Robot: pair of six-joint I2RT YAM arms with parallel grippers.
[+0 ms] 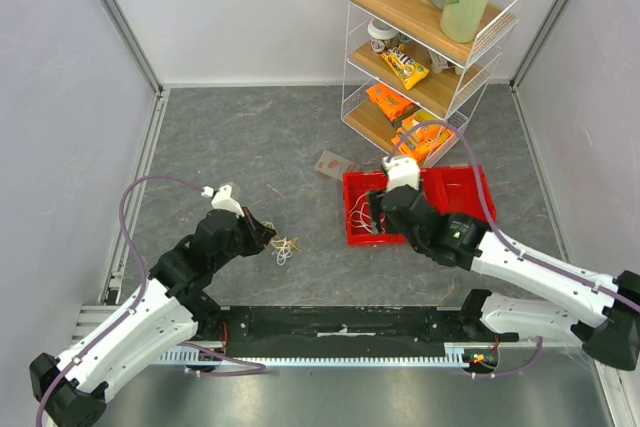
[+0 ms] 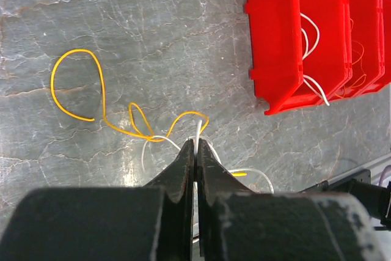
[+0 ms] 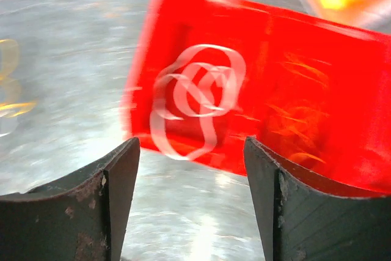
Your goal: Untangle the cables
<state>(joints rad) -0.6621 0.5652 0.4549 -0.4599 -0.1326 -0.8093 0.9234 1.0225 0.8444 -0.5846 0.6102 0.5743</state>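
Grey table (image 1: 250, 137), lower centre: cables (image 1: 287, 247) knotted, left gripper (image 2: 194, 143) clamped on white cable (image 2: 199, 128); right gripper (image 3: 191, 145) apart above red bin (image 1: 465, 187) (some loops already inside). Roughly midway.

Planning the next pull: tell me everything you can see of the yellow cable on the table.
The yellow cable is a thin, floppy wire lying flat on the grey table. One end curls into a large open loop. Two smaller loops follow toward the left fingers, where it crosses a white cable that those shut fingers seem to pinch. It lies apart from the red bins.
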